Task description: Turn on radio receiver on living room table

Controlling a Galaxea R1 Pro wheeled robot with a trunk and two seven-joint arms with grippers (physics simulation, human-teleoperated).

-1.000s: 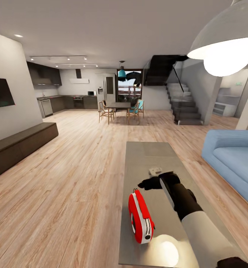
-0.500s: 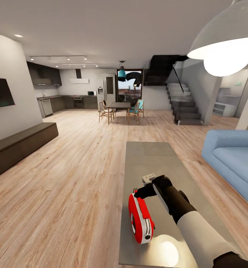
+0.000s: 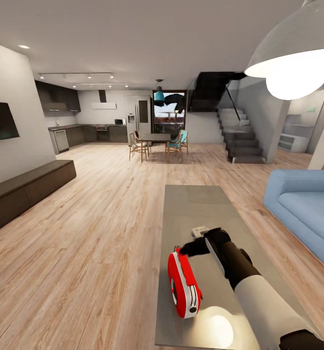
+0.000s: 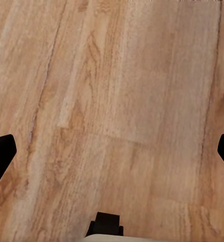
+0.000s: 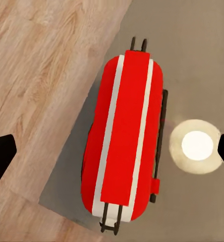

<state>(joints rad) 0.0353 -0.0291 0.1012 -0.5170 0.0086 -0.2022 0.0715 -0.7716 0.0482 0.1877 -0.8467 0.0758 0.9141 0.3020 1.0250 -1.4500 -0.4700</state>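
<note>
The red radio receiver [image 3: 184,284] with its white front face stands on the near end of the long grey table [image 3: 201,204], close to that table's left edge. My right gripper [image 3: 187,251] hovers just above the radio's far upper end, arm reaching in from the lower right. In the right wrist view the radio [image 5: 127,141] lies directly below, seen from above with its thin handle, and the open right gripper [image 5: 112,154] has its dark fingertips [image 5: 1,156] wide apart on either side. The open left gripper [image 4: 112,154] hangs over bare plank floor.
A blue sofa [image 3: 303,204] stands right of the table. A long dark bench cabinet [image 3: 26,189] runs along the left wall under a black TV [image 3: 1,121]. A big white lamp [image 3: 293,53] hangs at the upper right. Dining table [image 3: 157,141] and stairs lie far back.
My right gripper has shifted only slightly, staying close to the radio's far upper end. The radio has not moved.
</note>
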